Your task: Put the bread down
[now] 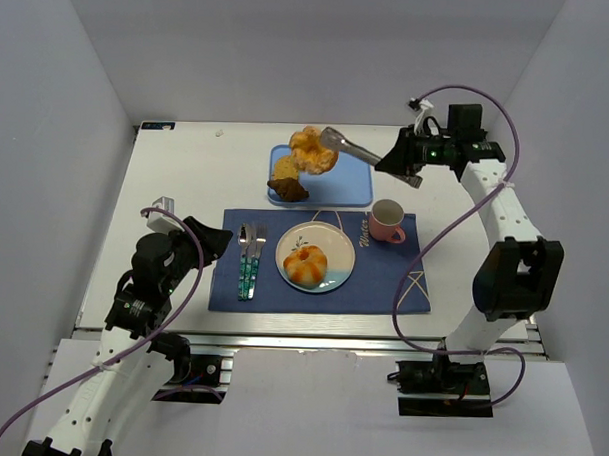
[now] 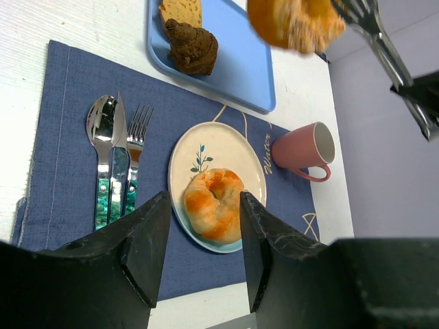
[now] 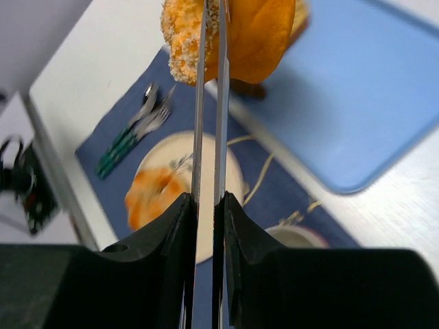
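Bread (image 1: pixel 312 150), a crumb-coated orange piece, is hanging in the tips of metal tongs (image 1: pixel 352 148) above the far left part of the blue tray (image 1: pixel 351 188), in the upper middle of the top view. The right gripper (image 1: pixel 405 163) is squeezing the tongs' handles. In the right wrist view its fingers (image 3: pixel 180 226) are pressing the two blades nearly together, and the blades are pinching the bread at the top of the frame.

Judging by the task, the step in hand is carrying this piece down the frame to the plate (image 1: pixel 331 239), where a glazed roll (image 1: pixel 305 265) is already sitting toward the lower left. Doing it well is calling for steady pressure on the tongs, travel high enough to clear the tray rim and the pink mug (image 1: pixel 387 221), and a low release over the bare upper right of the plate.

The right arm is reaching in from the right edge, elbow raised, wrist turned leftward. The left gripper (image 1: pixel 219 240) is hovering with its jaws parted and nothing in them, at the left edge of the placemat (image 1: pixel 383 281), beside the cutlery (image 1: pixel 249 261).
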Available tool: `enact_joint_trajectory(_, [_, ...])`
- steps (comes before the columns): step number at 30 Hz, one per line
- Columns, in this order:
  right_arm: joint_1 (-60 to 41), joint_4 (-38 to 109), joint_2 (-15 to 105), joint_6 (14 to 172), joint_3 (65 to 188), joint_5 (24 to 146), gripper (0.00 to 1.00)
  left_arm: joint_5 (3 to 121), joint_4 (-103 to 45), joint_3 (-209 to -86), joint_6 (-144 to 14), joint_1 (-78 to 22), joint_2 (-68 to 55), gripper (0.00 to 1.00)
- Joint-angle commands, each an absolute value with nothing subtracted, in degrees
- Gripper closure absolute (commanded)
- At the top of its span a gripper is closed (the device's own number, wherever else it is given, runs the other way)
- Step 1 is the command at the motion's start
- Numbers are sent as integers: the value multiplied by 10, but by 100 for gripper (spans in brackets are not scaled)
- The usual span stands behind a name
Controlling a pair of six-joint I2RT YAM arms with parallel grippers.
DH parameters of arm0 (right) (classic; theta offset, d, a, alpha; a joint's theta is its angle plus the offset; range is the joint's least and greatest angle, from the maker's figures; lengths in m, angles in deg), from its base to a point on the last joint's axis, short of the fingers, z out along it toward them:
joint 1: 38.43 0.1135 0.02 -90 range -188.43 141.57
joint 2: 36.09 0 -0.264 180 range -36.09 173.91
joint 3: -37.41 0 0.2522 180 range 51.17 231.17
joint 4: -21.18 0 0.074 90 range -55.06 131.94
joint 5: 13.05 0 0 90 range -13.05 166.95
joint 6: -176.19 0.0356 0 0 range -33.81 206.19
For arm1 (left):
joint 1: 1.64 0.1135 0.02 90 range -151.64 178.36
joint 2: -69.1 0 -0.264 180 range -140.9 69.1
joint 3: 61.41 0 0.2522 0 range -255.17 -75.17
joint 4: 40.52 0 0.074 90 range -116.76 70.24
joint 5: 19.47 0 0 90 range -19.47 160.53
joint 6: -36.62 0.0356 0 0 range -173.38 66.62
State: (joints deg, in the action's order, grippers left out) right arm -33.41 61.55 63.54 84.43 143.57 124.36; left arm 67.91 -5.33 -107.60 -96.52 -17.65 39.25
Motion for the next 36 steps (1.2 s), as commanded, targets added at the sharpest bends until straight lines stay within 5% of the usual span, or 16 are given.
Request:
enact_joint_trajectory(1, [-309, 750, 560, 669, 1387, 1325, 95, 679, -55, -1082, -964, -175, 395, 45])
enact_joint_trajectory(14, [-259, 812, 425, 662, 1172, 1284, 90, 673, -58, -1076, -965, -175, 393, 45])
enact_joint_trajectory(23, [-259, 791, 481, 742, 1178, 1248, 68, 682, -43, -1076, -969, -175, 413, 45])
enact_joint_trajectory(36, [-260, 770, 489, 771, 1199, 1230, 52, 685, -39, -1077, -969, -175, 414, 45])
